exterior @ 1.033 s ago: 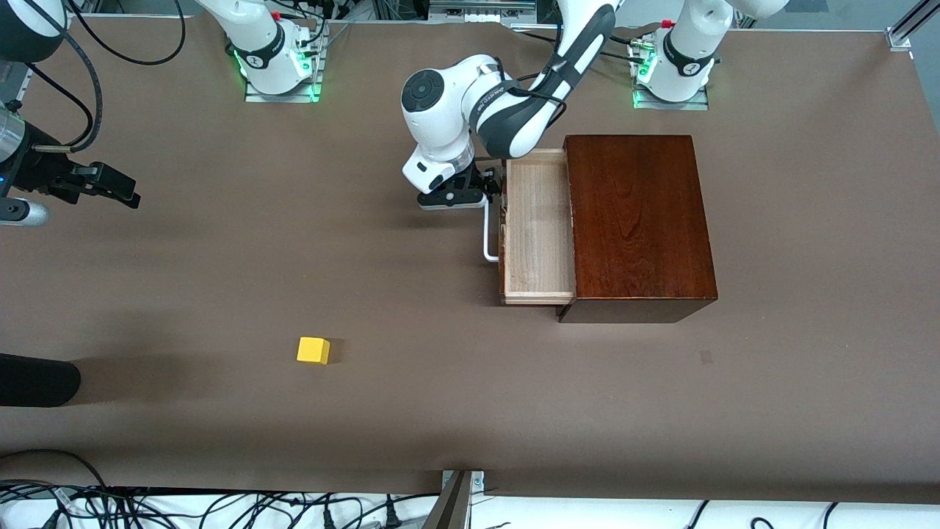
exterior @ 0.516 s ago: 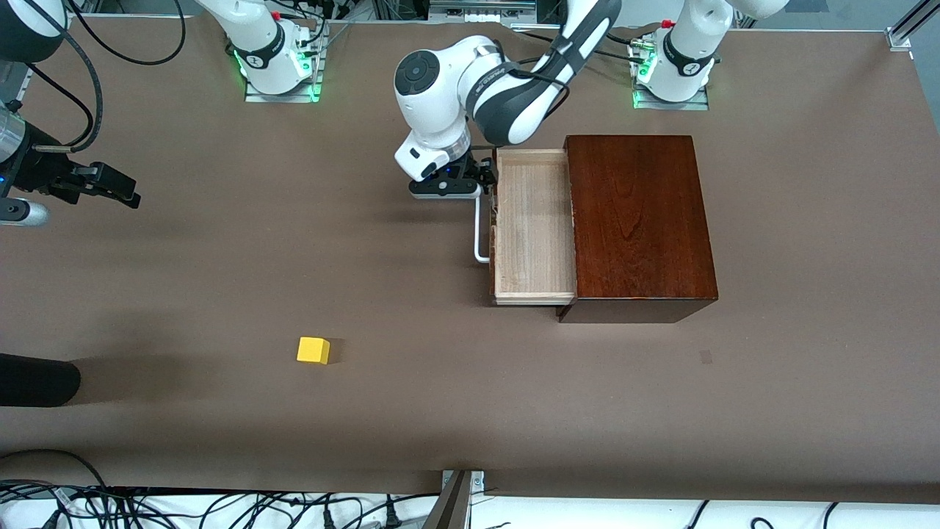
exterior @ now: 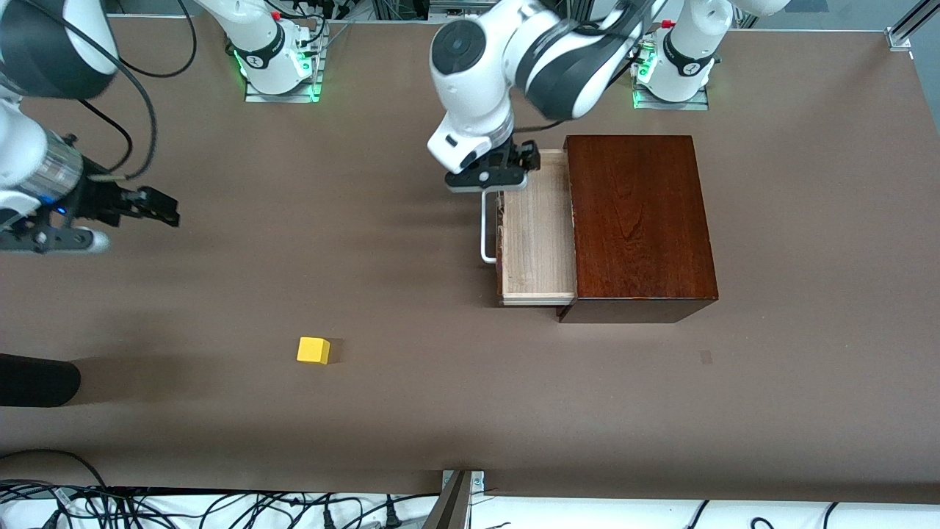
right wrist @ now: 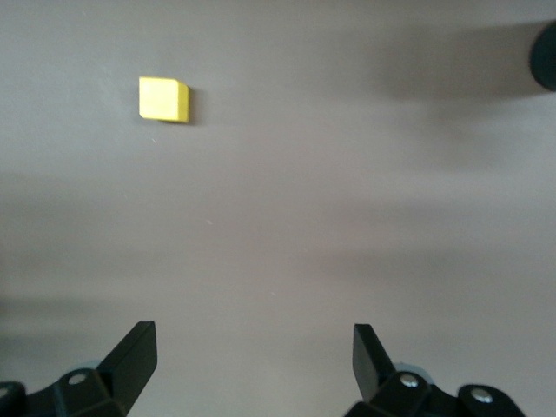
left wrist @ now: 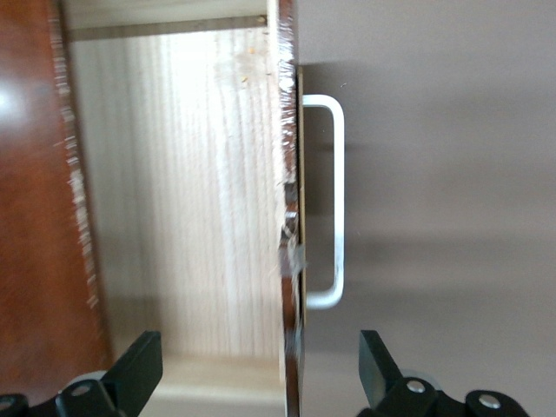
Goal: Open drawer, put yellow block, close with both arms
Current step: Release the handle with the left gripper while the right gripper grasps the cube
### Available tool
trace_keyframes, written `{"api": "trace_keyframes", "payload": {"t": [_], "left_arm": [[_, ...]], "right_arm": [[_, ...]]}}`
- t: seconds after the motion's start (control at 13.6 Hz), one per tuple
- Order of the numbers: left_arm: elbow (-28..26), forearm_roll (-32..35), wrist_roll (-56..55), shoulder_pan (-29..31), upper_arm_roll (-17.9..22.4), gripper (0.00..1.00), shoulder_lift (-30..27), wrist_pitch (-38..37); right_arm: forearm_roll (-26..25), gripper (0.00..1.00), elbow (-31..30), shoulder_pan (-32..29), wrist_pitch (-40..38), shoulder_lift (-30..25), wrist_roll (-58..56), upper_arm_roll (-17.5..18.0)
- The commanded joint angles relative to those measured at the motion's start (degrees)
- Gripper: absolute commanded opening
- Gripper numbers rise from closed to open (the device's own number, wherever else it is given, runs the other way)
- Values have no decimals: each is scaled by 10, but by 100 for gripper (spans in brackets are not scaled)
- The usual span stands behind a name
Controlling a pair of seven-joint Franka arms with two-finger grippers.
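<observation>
The yellow block point(exterior: 313, 350) sits lower left of centre in the front view, below and to the right of the right gripper point(exterior: 150, 206), which hangs spread wide and empty over bare table at the frame's left edge and looks the likelier arm to fetch it. Above centre, the left gripper point(exterior: 488, 176), also spread and empty, hovers over the handle end of the open drawer point(exterior: 536, 235), touching nothing.

Brown counter point(exterior: 411, 433) filling most of the frame, tangle of black cables point(exterior: 220, 510) along the bottom edge, rounded black object point(exterior: 37, 380) at the lower left edge, grey metal bracket point(exterior: 457, 499) at bottom centre
</observation>
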Motion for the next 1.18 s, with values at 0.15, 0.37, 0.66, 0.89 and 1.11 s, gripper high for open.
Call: {"api": "trace_keyframes", "payload": {"t": [0.15, 0.37, 0.66, 0.89, 1.11], "left_arm": [[-28, -41, 64, 127, -10, 100, -101, -42], [-30, -41, 138, 207, -21, 100, -134, -74], [-49, -42, 240, 297, -20, 100, -186, -102], [-75, -44, 308, 318, 21, 100, -218, -104], [-104, -44, 360, 318, 70, 100, -242, -99]], "right_arm": [[5, 100, 137, 76, -7, 124, 158, -2], [5, 100, 163, 110, 11, 164, 243, -2], [4, 100, 159, 101, 69, 229, 240, -3], [5, 100, 159, 89, 152, 291, 215, -4], [5, 100, 159, 90, 241, 348, 224, -4]]}}
